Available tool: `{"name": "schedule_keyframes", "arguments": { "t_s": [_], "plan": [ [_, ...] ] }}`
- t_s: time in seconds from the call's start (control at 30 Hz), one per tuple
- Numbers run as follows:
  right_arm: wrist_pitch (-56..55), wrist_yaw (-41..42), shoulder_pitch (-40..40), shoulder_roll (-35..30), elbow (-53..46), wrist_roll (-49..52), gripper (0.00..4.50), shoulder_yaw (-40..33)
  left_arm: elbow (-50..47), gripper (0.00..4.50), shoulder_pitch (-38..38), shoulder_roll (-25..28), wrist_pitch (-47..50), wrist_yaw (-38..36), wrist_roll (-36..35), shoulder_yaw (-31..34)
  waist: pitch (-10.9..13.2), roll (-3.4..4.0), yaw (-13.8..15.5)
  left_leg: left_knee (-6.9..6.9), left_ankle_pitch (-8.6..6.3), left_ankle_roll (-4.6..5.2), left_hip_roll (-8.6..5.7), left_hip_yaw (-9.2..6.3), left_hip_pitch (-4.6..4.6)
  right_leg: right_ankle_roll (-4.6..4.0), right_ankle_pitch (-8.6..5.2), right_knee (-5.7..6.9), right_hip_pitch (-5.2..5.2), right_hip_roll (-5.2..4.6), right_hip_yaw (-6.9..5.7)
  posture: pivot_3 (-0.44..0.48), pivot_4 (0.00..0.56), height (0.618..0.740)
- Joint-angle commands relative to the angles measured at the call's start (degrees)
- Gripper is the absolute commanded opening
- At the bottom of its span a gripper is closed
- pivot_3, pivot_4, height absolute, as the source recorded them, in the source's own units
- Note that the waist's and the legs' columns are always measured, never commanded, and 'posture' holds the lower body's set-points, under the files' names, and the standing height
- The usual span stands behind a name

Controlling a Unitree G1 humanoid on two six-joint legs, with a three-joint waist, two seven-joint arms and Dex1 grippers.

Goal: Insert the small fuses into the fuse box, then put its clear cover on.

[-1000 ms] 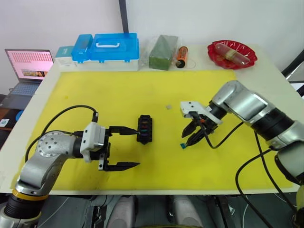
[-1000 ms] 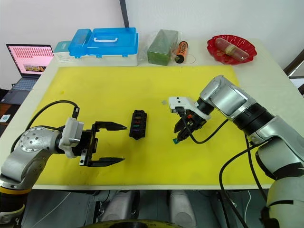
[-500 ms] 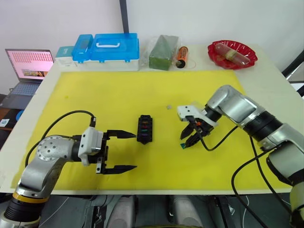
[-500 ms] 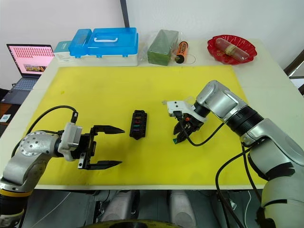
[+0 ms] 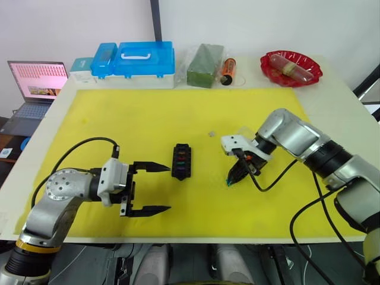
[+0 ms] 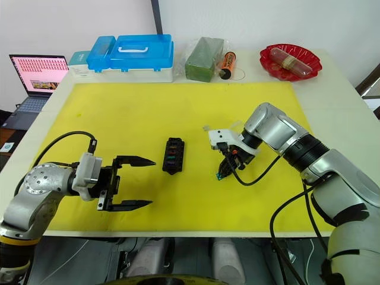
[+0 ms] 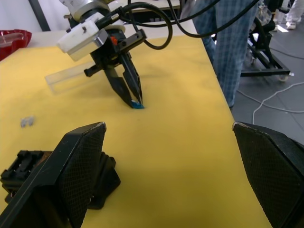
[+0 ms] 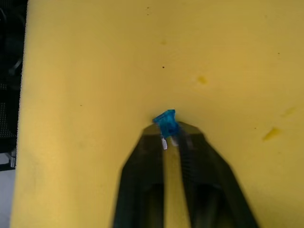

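The fuse box (image 5: 181,161) is a small black block at the mat's middle, with coloured fuses in its slots. To its right my right gripper (image 5: 230,180) points down at the mat, shut on a teal small fuse (image 8: 166,123) held at the fingertips (image 7: 129,90). The clear cover (image 7: 71,78) lies on the mat just behind that gripper. A tiny grey fuse (image 5: 209,134) lies loose between the box and the cover. My left gripper (image 5: 168,187) hangs open just left of the fuse box, its upper fingertip close to the box without touching it.
A yellow mat (image 5: 130,119) covers the table. Along the back edge stand a blue-lidded storage case (image 5: 133,62), a green block (image 5: 203,65), an orange cylinder (image 5: 227,70) and a red bowl (image 5: 290,66). A laptop (image 5: 35,83) sits off the table's left. A person's legs (image 7: 223,38) stand beyond the right side.
My right gripper's fingers have gone from spread around the teal fuse to shut on it. One second ago my left gripper was nearer the fuse box; it has drawn back slightly.
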Motion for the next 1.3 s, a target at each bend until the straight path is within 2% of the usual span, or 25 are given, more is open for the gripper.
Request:
{"name": "schedule_keyframes", "arguments": {
  "t_s": [0.03, 0.3, 0.4, 0.47, 0.53, 0.57, 0.63, 0.7, 0.73, 0.77, 0.8, 0.83, 0.87, 0.9, 0.97, 1.03, 1.07, 1.1, 1.3],
  "plan": [
    [-0.21, 0.15, 0.46, -0.22, -0.64, -0.16, 0.04, -0.74, -2.21, 4.5, -0.91, 0.21, 0.83, 0.78, -0.07, -0.1, 0.0, 0.0, -0.02, 0.0, 0.0, 0.0, 0.0, 0.0, 0.0, 0.0, 0.0, 0.0, 0.0, 0.0, 0.0, 0.0, 0.15, 0.74],
    [1.81, 0.15, -0.1, -2.6, -3.28, 2.43, 0.04, -1.55, -0.29, 4.5, -0.26, 0.02, -0.47, -0.63, 0.44, 0.44, 0.0, 0.0, -0.01, 0.0, 0.0, 0.0, 0.0, 0.0, 0.02, 0.0, 0.0, 0.02, 0.01, 0.01, 0.0, 0.0, 0.15, 0.74],
    [9.17, 0.15, -0.51, -4.48, -6.32, 6.59, 0.04, -5.05, -0.35, 4.5, 0.51, 0.05, -0.87, -0.56, 0.29, 0.82, 0.0, 0.0, 0.05, -0.01, 0.0, 0.0, 0.0, 0.0, 0.02, 0.0, 0.0, 0.01, 0.01, 0.0, 0.0, 0.0, 0.15, 0.74],
    [21.53, -0.35, -0.21, -5.68, -9.6, 11.28, 0.04, -10.87, -0.09, 4.5, 1.42, 0.04, -1.34, -0.52, 0.2, 1.41, 0.0, 0.01, 0.11, 0.0, 0.0, 0.0, 0.0, 0.0, 0.01, -0.01, 0.0, 0.01, 0.01, -0.01, 0.01, 0.0, 0.15, 0.74],
    [44.11, -5.33, 2.86, -7.01, -15.72, 20.51, 0.04, -23.85, -1.45, 4.5, 2.47, -0.69, -1.09, 1.19, 0.7, 0.76, 0.0, 0.01, 0.32, 0.0, 0.0, 0.0, 0.0, -0.01, 0.01, -0.02, 0.0, 0.01, 0.01, -0.01, 0.01, 0.0, 0.15, 0.74],
    [53.64, -9.71, 5.04, -6.98, -17.05, 25.33, 0.04, -30.49, -2.45, 4.5, 2.93, -0.97, -0.83, 2.08, 0.78, 0.43, 0.0, 0.0, 0.49, -0.01, 0.0, 0.0, 0.0, -0.05, 0.0, -0.02, 0.0, 0.01, 0.01, -0.02, 0.01, 0.0, 0.15, 0.74],
    [61.21, -22.02, 11.35, -5.66, -18.48, 35.12, 0.04, -42.45, -3.78, 4.5, 3.39, -1.31, -0.41, 3.23, 0.82, 0.06, -0.08, -0.13, 0.87, -0.03, 0.0, 0.0, 0.0, -0.09, -0.02, -0.04, 0.0, -0.02, 0.03, -0.05, -0.01, 0.0, 0.15, 0.74],
    [61.78, -41.7, 21.24, -4.98, -18.76, 51.03, 0.04, -52.6, -4.58, 4.5, 3.56, -1.64, -0.14, 4.08, 1.08, -0.27, -0.21, -0.36, 1.57, -0.04, -0.01, 0.0, 0.01, -0.07, -0.01, -0.08, -0.01, -0.04, 0.06, -0.05, -0.01, 0.0, 0.15, 0.74],
    [61.78, -53.66, 27.48, -2.3, -19.92, 58.44, 0.04, -59.16, -5.02, 4.5, 3.53, -2.01, -0.1, 4.73, 1.33, -0.5, -0.24, -0.41, 1.7, -0.02, -0.01, 0.0, 0.01, -0.07, 0.0, -0.27, -0.12, -0.06, 0.12, -0.05, -0.02, 0.0, 0.15, 0.74],
    [51.31, -70.99, 36.84, -5.31, -23.55, 76.88, 0.04, -58.77, -5.42, 4.5, 3.36, -2.31, 0.23, 5.37, 1.35, -0.76, -0.28, -0.47, 1.94, -0.02, -0.01, 0.01, 0.0, -0.08, 0.02, -0.28, -0.13, -0.07, 0.21, -0.05, -0.03, 0.0, 0.15, 0.74],
    [41.51, -87.29, 46.18, -3.45, -28.9, 89.27, 0.04, -60.23, -5.96, 4.5, 3.03, -2.44, 0.84, 6.0, 1.18, -0.97, -0.28, -0.38, 2.1, 0.03, -0.01, 0.02, 0.0, -0.05, 0.03, -0.28, -0.13, -0.09, 0.28, -0.05, -0.02, 0.0, 0.15, 0.74],
    [34.04, -98.97, 52.57, -1.3, -33.49, 96.89, 0.04, -61.0, -6.32, 4.5, 2.79, -2.49, 1.31, 6.41, 1.05, -1.11, -0.26, -0.38, 2.18, -0.04, 0.0, 0.04, 0.02, -0.07, 0.02, -0.27, -0.13, -0.09, 0.27, -0.11, -0.01, 0.0, 0.15, 0.74],
    [29.28, -106.08, 56.53, 0.71, -37.01, 100.38, 0.04, -61.36, -6.54, 4.5, 2.61, -2.44, 1.7, 6.57, 0.91, -1.21, -0.27, -0.37, 2.23, 0.0, -0.01, 0.04, -0.06, 0.01, 0.01, -0.24, -0.13, -0.07, 0.27, -0.1, 0.02, 0.0, 0.15, 0.74],
    [26.82, -110.17, 58.66, 3.23, -39.93, 100.38, 0.04, -62.1, -6.79, 4.5, 2.66, -2.33, 1.9, 6.66, 0.79, -1.18, -0.25, -0.37, 2.06, -0.01, -0.02, 0.07, 0.0, 0.01, 0.02, -0.18, -0.11, -0.05, 0.27, -0.1, 0.05, 0.0, 0.15, 0.74],
    [23.93, -112.76, 61.41, 4.54, -44.39, 100.38, 0.04, -60.77, -6.97, 4.5, 2.49, -1.91, 2.44, 6.57, 0.54, -1.17, -0.26, -0.34, 1.32, 0.03, -0.06, 0.15, -0.01, 0.11, 0.05, -0.01, -0.05, 0.0, 0.26, -0.06, 0.15, 0.0, 0.15, 0.74],
    [20.13, -118.88, 62.32, 8.3, -47.21, 100.38, 0.04, -58.63, -6.79, 4.5, 1.31, -1.64, 3.31, 6.52, 0.45, -1.61, -0.25, -0.32, -0.39, 0.04, -0.06, 0.16, 0.03, 0.29, 0.09, 0.01, -0.04, 0.06, 0.28, 0.08, 0.41, 0.0, 0.15, 0.74],
    [17.56, -122.91, 62.51, 10.84, -48.58, 100.38, 0.04, -57.66, -7.01, 4.5, 0.72, -1.6, 3.87, 6.73, 0.28, -1.76, -0.26, -0.44, -0.36, 0.01, -0.07, 0.16, 0.06, 0.38, 0.19, -0.17, -0.15, 0.07, 0.42, 0.12, 0.51, 0.0, 0.15, 0.74],
    [15.23, -126.44, 62.72, 12.58, -50.08, 100.38, 0.04, -56.74, -7.3, 4.5, 0.31, -1.59, 4.39, 6.89, 0.11, -1.74, -0.27, -0.45, -0.21, -0.03, -0.09, 0.2, 0.38, 0.3, 0.97, -0.09, -0.29, -0.09, 0.95, 0.42, 0.46, 0.0, 0.15, 0.74],
    [10.2, -135.54, 63.17, 16.06, -52.93, 100.38, 0.04, -53.48, -7.88, 4.5, -0.61, -1.69, 5.76, 7.37, 0.16, -1.65, -0.25, -0.4, 0.15, -0.1, -0.12, 0.23, 0.65, 0.34, 0.95, -0.4, -0.23, -0.16, 0.95, 0.5, 0.51, 0.0, 0.15, 0.74]
  ]
}}
